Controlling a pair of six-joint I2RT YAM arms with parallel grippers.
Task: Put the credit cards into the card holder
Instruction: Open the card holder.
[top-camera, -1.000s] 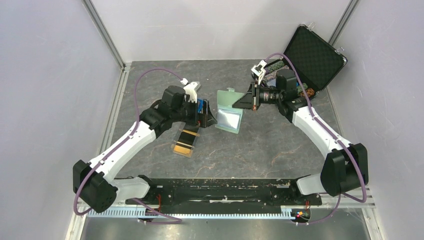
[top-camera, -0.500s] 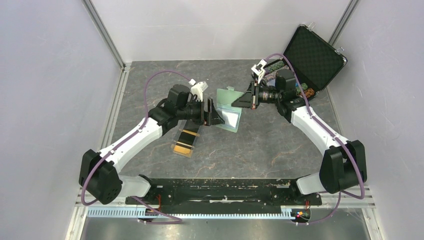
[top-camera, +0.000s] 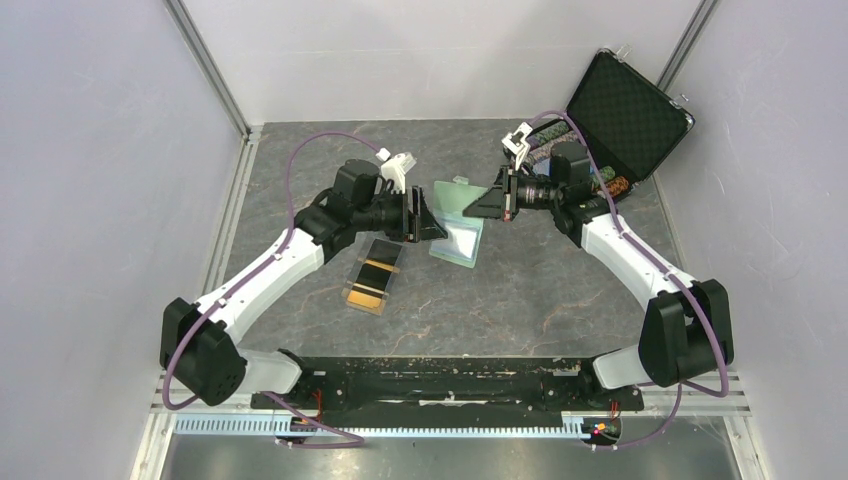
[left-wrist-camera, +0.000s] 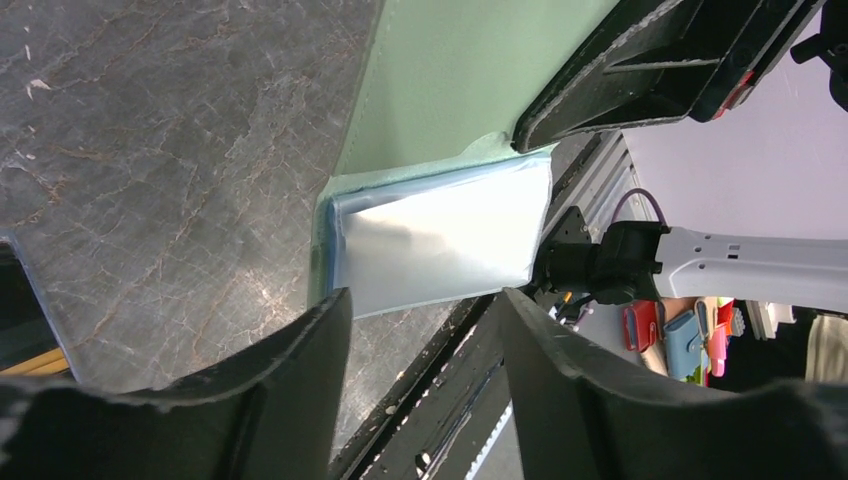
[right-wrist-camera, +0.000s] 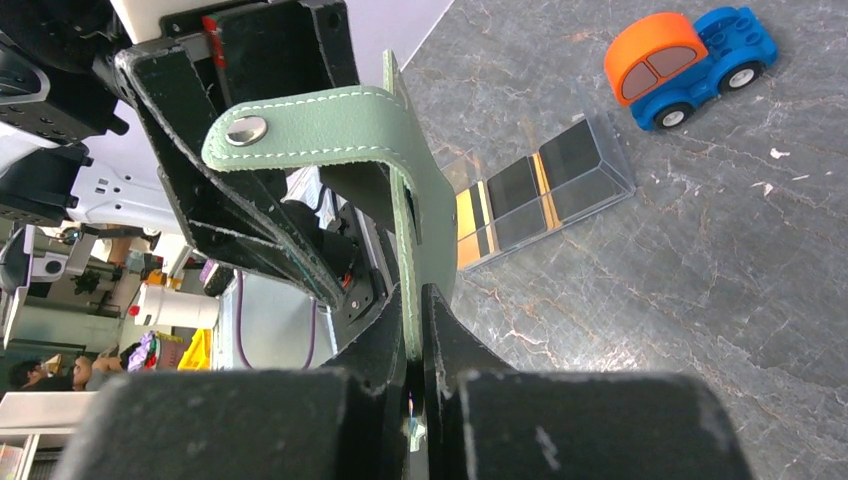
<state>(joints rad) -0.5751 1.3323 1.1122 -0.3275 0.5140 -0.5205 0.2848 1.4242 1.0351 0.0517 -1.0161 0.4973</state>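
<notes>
The marbled desk (top-camera: 530, 300) bears a clear tray (right-wrist-camera: 612, 160) of credit cards (top-camera: 371, 277) at left, a toy car (right-wrist-camera: 690, 60) beside it, a black case (top-camera: 630, 112) far right.

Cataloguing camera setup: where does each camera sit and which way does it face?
Top external: above, behind the bases, facing down on the table; left arm and right arm show.
Left wrist: on that wrist, looks past open left jaws at the card holder's pale inside.
Right wrist: on that wrist, looks along right jaws, shut on the holder's flap, towards credit cards and toy car.
Shared: all three show the card holder.
</notes>
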